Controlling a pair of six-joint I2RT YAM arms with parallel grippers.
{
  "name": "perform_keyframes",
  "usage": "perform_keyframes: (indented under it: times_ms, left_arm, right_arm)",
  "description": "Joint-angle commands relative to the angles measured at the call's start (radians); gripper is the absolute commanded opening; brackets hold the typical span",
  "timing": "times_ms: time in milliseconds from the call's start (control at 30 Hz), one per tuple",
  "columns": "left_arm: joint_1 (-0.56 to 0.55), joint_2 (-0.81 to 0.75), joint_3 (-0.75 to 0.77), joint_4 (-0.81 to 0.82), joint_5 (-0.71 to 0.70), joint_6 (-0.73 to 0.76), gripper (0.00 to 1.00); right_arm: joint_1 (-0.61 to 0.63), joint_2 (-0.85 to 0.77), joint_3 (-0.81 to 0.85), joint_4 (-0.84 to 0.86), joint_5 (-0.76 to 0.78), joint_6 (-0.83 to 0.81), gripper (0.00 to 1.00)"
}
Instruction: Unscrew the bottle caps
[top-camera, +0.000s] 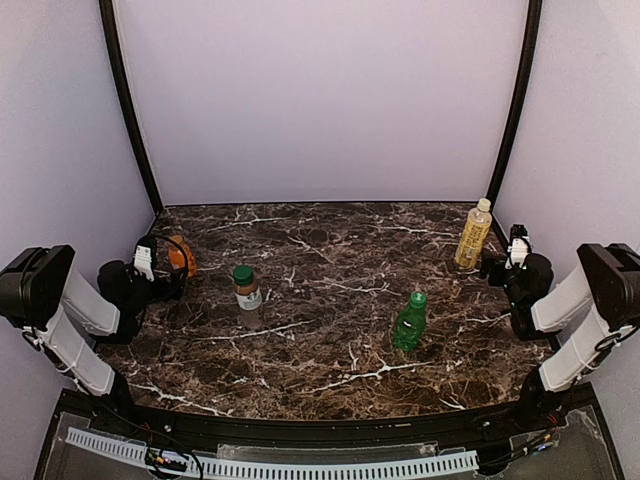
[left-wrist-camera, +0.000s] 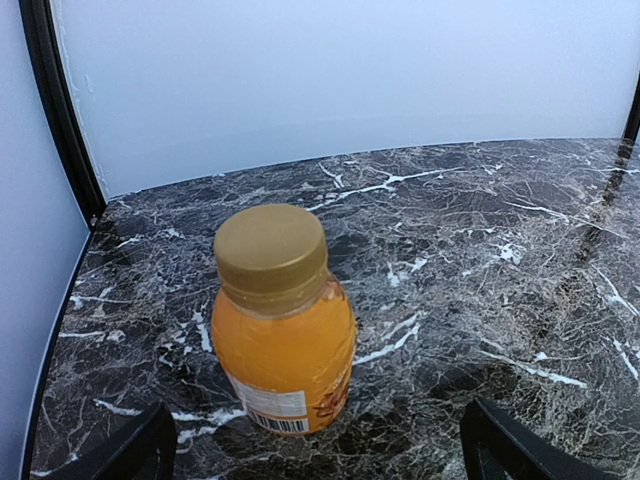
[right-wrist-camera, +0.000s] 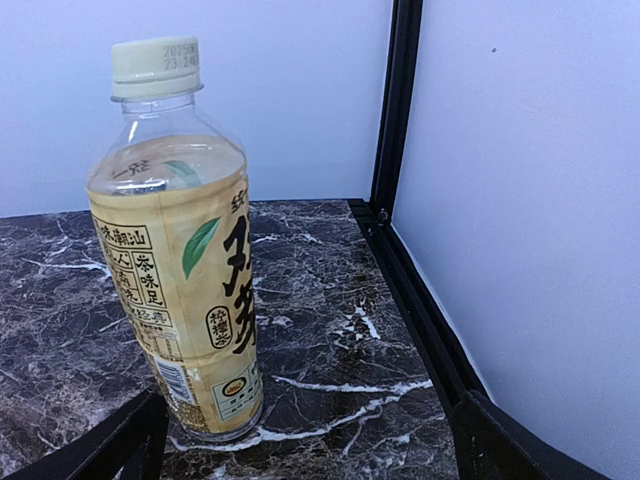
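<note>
Left hand (left-wrist-camera: 318, 420) stands with its fingers wide apart, holding nothing; the tan-gold cap (left-wrist-camera: 270, 245) is just ahead of it, between the lines of its fingers, screwed onto an upright orange bottle (left-wrist-camera: 285, 360), and the dark green cap (top-camera: 242, 272) tops a small bottle (top-camera: 247, 293) farther off to that hand's right. Right hand (right-wrist-camera: 310, 400) is likewise spread and empty, with the pale yellow cap (right-wrist-camera: 155, 68) just ahead toward its left finger on an upright tea bottle (right-wrist-camera: 180, 270), and the bright green cap (top-camera: 418, 298) on a green bottle (top-camera: 408, 325) well off to its left. All four bottles stand on the marble bench (top-camera: 320, 250).
</note>
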Motion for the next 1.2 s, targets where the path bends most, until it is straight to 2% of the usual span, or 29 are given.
perform_keyframes:
  times_ms: [0,67,233,400,500,600,667,800,867,900,933,1000,1033,1167]
  left_arm:
    - [-0.003,0.004,0.015,0.024,0.016,0.011,1.00]
    - [-0.003,0.004,0.015,0.025,0.016,0.010,1.00]
    - [-0.003,0.004,0.015,0.025,0.016,0.010,1.00]
    - [-0.003,0.001,0.008,0.036,-0.008,-0.005,1.00]
    - [-0.001,-0.047,0.002,0.012,-0.074,-0.028,1.00]
    - [0.007,-0.129,0.037,-0.139,-0.095,-0.046,1.00]
    - [0.011,-0.196,0.055,-0.204,-0.084,-0.046,1.00]
    - [0.023,-0.237,0.024,-0.182,-0.026,-0.037,1.00]
    - [0.033,-0.260,0.023,-0.200,0.005,-0.028,0.96]
    - [0.040,-0.268,0.039,-0.213,0.017,-0.042,0.95]
    - [0.056,-0.277,0.055,-0.271,0.018,-0.057,0.94]
    - [0.075,-0.281,0.144,-0.448,-0.004,-0.083,0.94]
    - [0.078,-0.281,0.230,-0.606,-0.018,-0.064,0.94]
    - [0.083,-0.310,0.392,-0.891,0.020,0.020,0.96]
  right_arm:
    - [-0.005,0.002,0.005,0.052,0.060,0.003,0.99]
    - [-0.005,-0.015,-0.010,0.049,0.076,0.022,0.99]
    - [0.010,-0.020,-0.083,0.197,0.069,-0.025,0.99]
    - [0.084,-0.004,-0.114,0.288,0.106,-0.077,0.99]
    - [0.094,-0.002,-0.111,0.290,0.117,-0.085,0.99]
    - [0.094,-0.002,-0.113,0.292,0.117,-0.085,0.99]
    - [0.094,-0.002,-0.111,0.291,0.116,-0.085,0.99]
    - [0.094,-0.002,-0.113,0.290,0.114,-0.085,0.99]
    - [0.096,-0.010,-0.116,0.308,0.118,-0.101,0.99]
    - [0.106,-0.063,-0.107,0.257,0.139,-0.100,0.99]
    - [0.106,-0.154,-0.085,0.135,0.139,-0.093,0.98]
    - [0.088,-0.348,-0.005,-0.148,0.090,-0.109,0.99]
    - [0.080,-0.421,0.036,-0.236,0.055,-0.146,0.99]
    - [0.068,-0.632,0.144,-0.462,0.052,-0.206,0.99]
